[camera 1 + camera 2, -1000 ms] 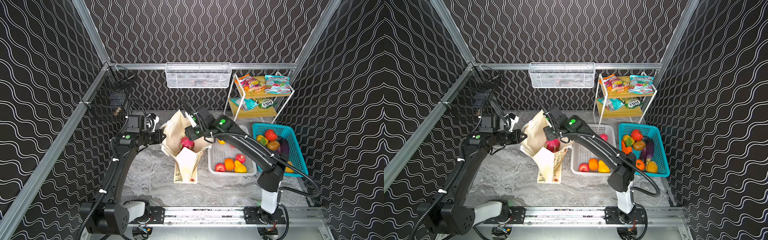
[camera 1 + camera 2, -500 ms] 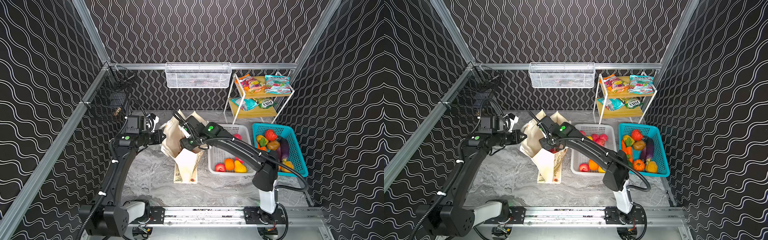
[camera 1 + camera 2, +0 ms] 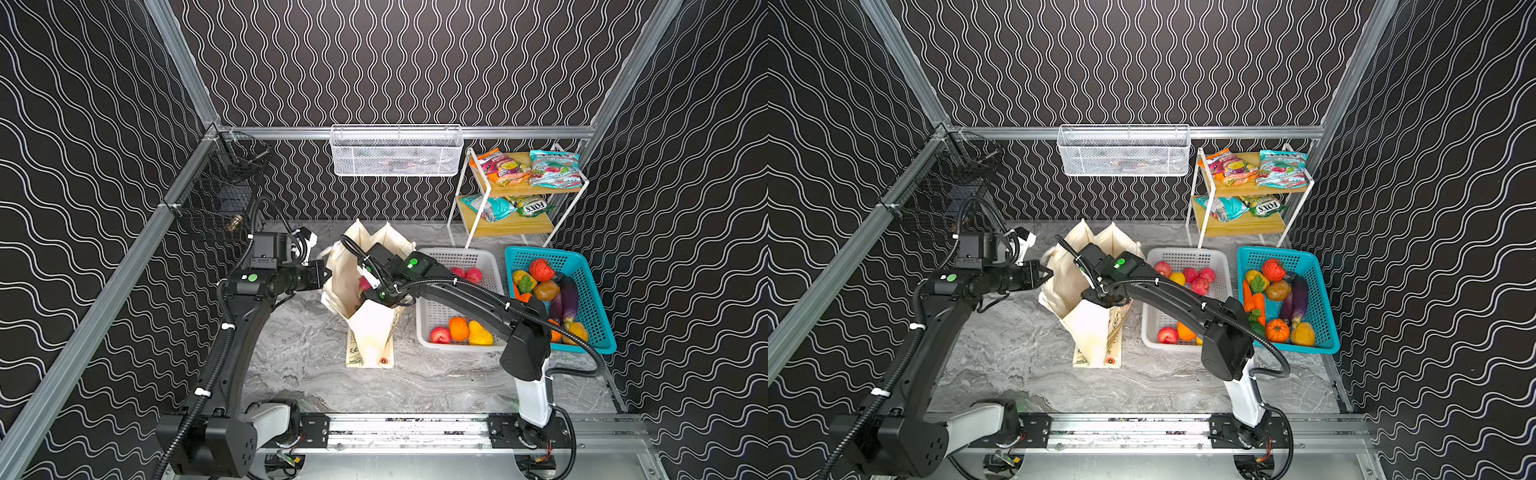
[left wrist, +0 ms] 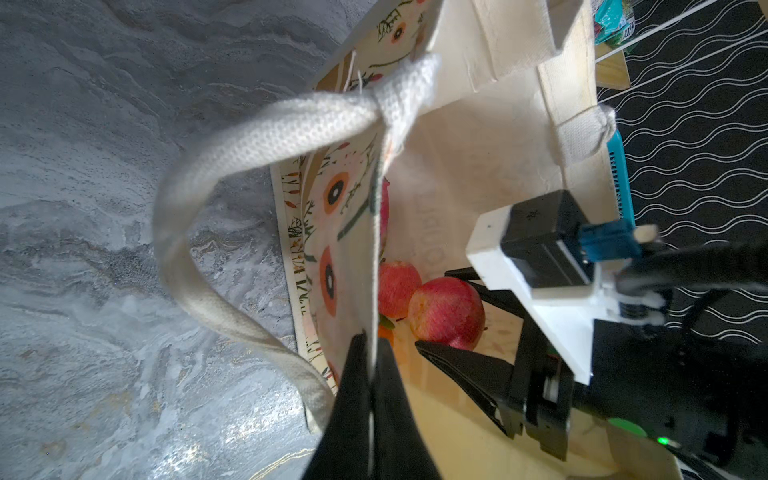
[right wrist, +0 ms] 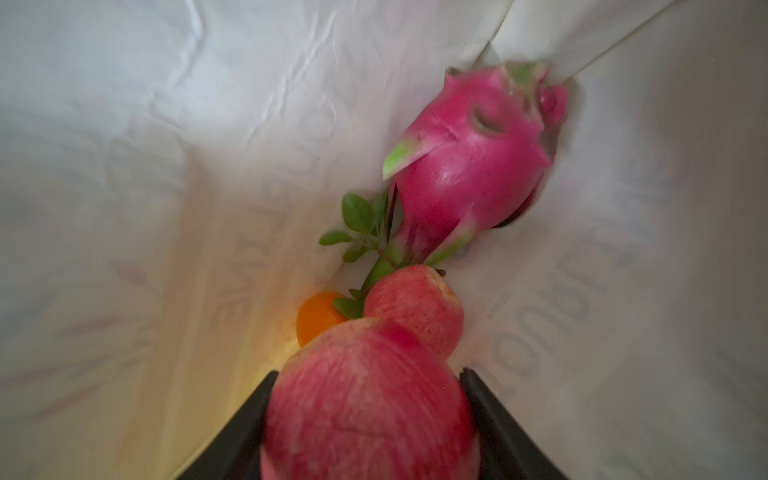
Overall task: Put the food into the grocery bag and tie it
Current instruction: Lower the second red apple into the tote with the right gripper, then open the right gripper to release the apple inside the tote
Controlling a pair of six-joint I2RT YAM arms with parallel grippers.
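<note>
While L gripper (image 4: 374, 338) pins bag (image 3: 370, 328) rim, R gripper (image 5: 369, 374): clamped on apple (image 5: 370, 419)
dragon fruit (image 5: 469, 166): dead ahead, inside bag

Probably "FOXS", on green packet (image 3: 533, 206)

One grocery bag (image 3: 372, 328), two plastic baskets (image 3: 436, 311), one shelf rack (image 3: 511, 226), four snack packets (image 3: 555, 168), two robot arms (image 3: 237, 332).

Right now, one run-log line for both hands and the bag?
left hand: shut on grocery bag rim | right hand: holds red apple inside bag | in bag: dragon fruit, second apple, orange
</note>
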